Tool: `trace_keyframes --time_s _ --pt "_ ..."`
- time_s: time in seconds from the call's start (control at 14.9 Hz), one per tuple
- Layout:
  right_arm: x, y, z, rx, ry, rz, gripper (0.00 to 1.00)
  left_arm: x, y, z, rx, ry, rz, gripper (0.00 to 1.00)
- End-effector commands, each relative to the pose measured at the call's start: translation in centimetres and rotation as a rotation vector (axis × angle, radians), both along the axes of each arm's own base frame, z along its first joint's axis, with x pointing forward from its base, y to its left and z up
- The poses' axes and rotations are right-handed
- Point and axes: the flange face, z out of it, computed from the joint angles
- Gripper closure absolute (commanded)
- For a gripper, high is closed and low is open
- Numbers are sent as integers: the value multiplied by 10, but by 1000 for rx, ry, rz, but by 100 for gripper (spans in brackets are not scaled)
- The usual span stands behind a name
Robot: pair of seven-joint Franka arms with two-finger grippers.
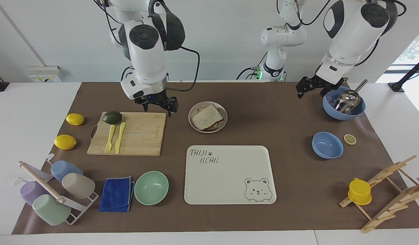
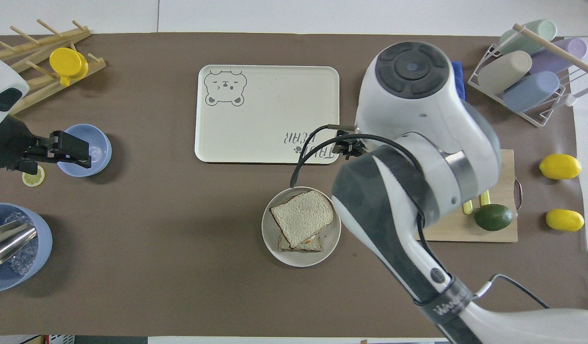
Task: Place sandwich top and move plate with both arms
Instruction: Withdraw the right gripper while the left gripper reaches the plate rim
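Observation:
The sandwich top [image 1: 206,116], a light-brown bread slice, lies slightly askew on the lower sandwich layers on the round beige plate [image 1: 224,124]. The slice [image 2: 302,216] and the plate [image 2: 299,258] also show in the overhead view. My right gripper [image 1: 158,104] is open and empty. It hangs over the corner of the wooden cutting board [image 1: 141,136] nearest the bear tray, apart from the plate. In the overhead view the arm hides it. My left gripper [image 1: 309,89] is open and empty in the air near the small blue bowl. It also shows in the overhead view [image 2: 71,150].
A cream bear tray [image 1: 230,177] lies farther from the robots than the plate. The cutting board holds an avocado [image 1: 112,117], a fork and a knife. Also on the mat are a mint bowl [image 1: 151,187], a blue cloth, lemons, a cup rack, a small blue bowl [image 1: 327,145] and a wooden rack.

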Motion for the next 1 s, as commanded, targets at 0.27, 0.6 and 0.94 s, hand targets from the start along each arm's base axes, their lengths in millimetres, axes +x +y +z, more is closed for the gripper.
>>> trace_keyframes --time_s 0.27,0.6,0.94 --pt "-19 -98 79 22 12 135 0 -82 -119 -82 -67 -11 12 0" --pt "-18 -147 67 37 67 175 0 -102 -189 -161 -86 -10 -26 0" --pt "-24 -202 54 85 110 208 0 -124 -213 -217 -98 -39 -75 3"
